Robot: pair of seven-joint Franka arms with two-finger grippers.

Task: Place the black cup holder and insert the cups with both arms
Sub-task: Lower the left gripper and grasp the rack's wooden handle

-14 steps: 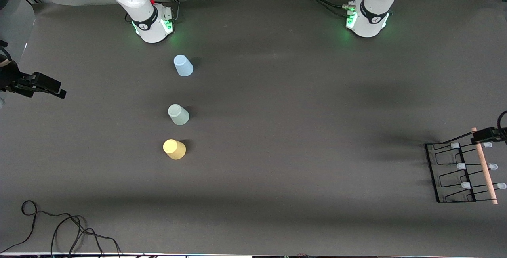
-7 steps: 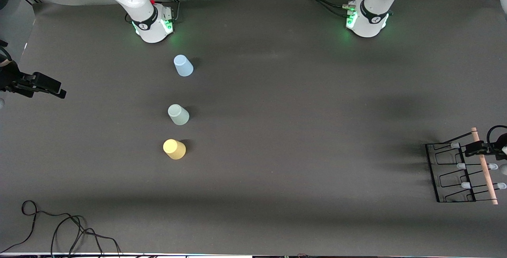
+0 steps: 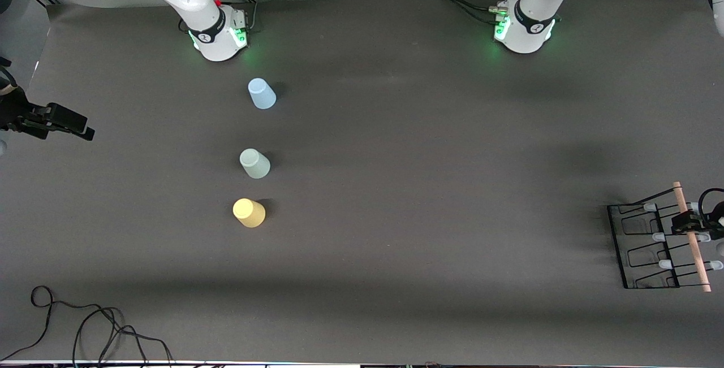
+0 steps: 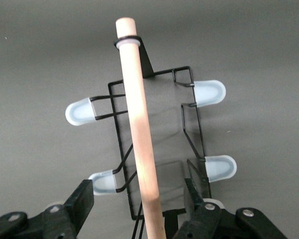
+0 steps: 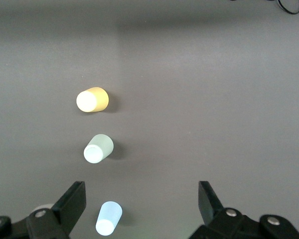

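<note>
The black cup holder [image 3: 621,255] stands at the left arm's end of the table, its wooden rod handle [image 3: 694,255] on top. My left gripper [image 3: 687,224] is open, one finger on each side of the rod [image 4: 139,119] without touching it; its fingers [image 4: 82,199] show in the left wrist view beside the pale-tipped pegs [image 4: 79,111]. The light blue cup [image 3: 261,94], pale green cup [image 3: 254,163] and yellow cup [image 3: 249,212] stand upside down in a row toward the right arm's end. My right gripper [image 3: 85,130] waits, open and empty, high over that end; its wrist view shows the yellow [image 5: 92,100], green [image 5: 98,148] and blue [image 5: 108,218] cups below.
Loose black cables [image 3: 85,328] lie at the table's near corner at the right arm's end. The dark mat [image 3: 424,187] stretches between the cups and the holder. The holder is close to the table's edge.
My left gripper has moved along the wooden rod from its end toward its middle and come down around it. The right arm, the cups and the holder have not moved.
</note>
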